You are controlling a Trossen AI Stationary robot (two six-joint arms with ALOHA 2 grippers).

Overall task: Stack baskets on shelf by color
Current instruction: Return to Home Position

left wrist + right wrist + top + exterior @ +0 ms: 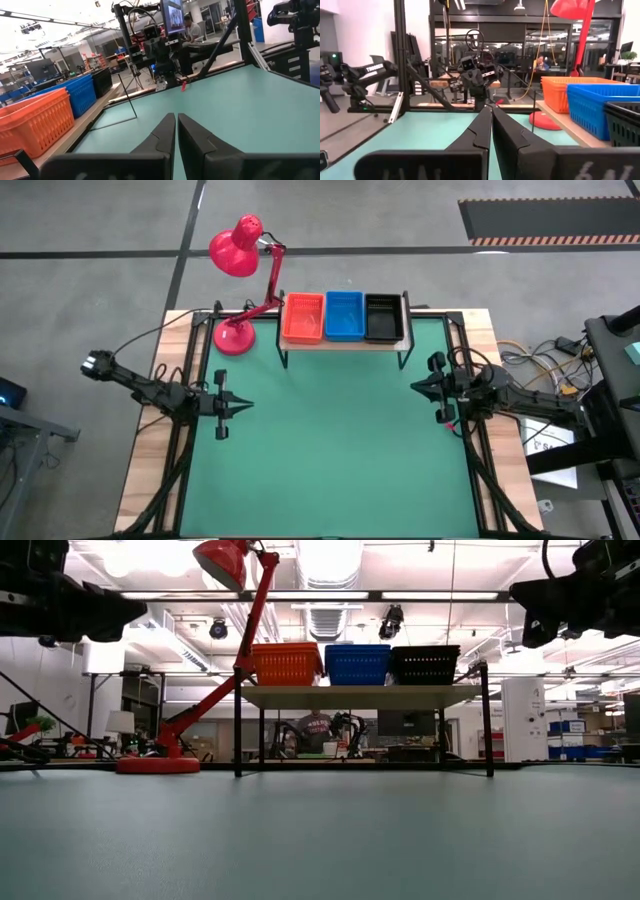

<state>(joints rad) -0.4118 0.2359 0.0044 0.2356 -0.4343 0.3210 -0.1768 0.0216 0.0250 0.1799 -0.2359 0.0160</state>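
The light-wood shelf stands on thin black legs at the table's far edge. On it sit an orange-red basket stack, a blue stack and a black stack, side by side from left to right; the same stacks show in the low view as orange-red, blue and black. How many baskets each stack holds cannot be told. My left gripper hovers shut at the table's left side. My right gripper hovers shut at the right side. Both point inward and touch nothing.
A red desk lamp stands with its base on the table's far left corner, beside the shelf. Bare green table top spreads between the two arms. A person sits in the room beyond the table.
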